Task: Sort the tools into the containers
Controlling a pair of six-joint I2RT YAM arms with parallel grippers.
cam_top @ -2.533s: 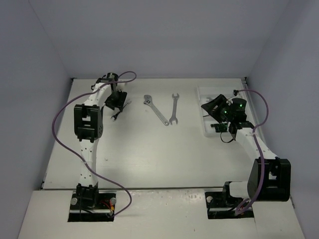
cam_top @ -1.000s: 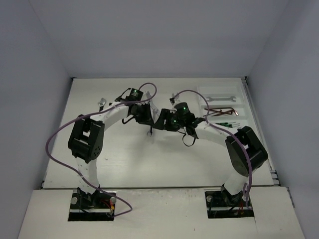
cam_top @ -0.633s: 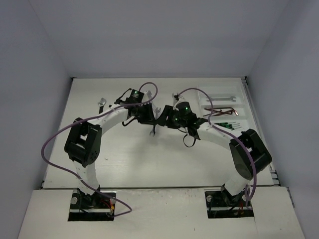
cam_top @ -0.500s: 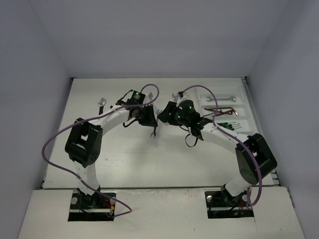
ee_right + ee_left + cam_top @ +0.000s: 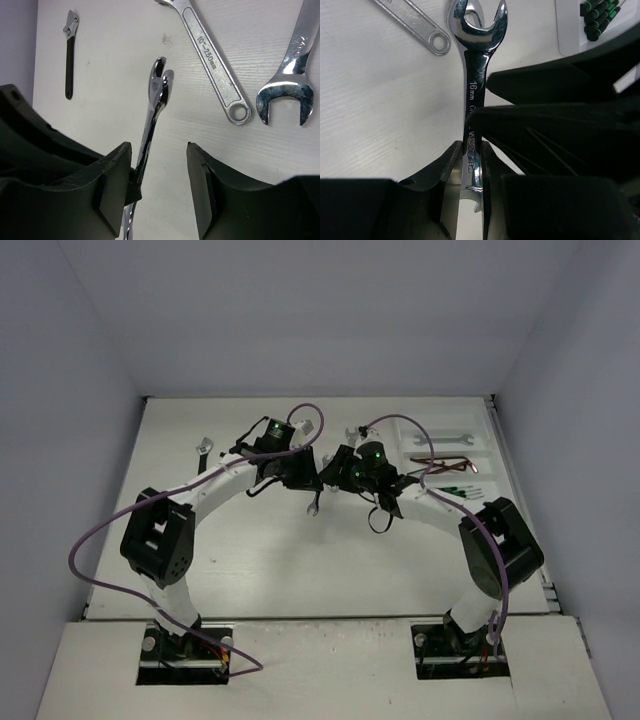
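While the left gripper [image 5: 470,167] is clamped on the shank of a shiny silver open-end wrench [image 5: 473,80], the right gripper [image 5: 157,152] sits just beside it with its jaws apart, one on each side of the same wrench, which shows edge-on between them. Whether they touch it I cannot tell. Both grippers meet over the middle of the white table [image 5: 260,560], somewhat toward its far edge.

At the far right corner lies a white plastic tray [image 5: 488,445] with three long compartments. The farthest holds a silver wrench [image 5: 441,437], the middle one dark brown hex keys [image 5: 447,462], and the nearest black-and-green screwdrivers [image 5: 462,490].

On the table beyond the grippers lie a long silver adjustable wrench [image 5: 212,55] and a second silver open-end wrench [image 5: 292,70]. A small black-handled adjustable wrench [image 5: 70,55] lies toward the left edge.
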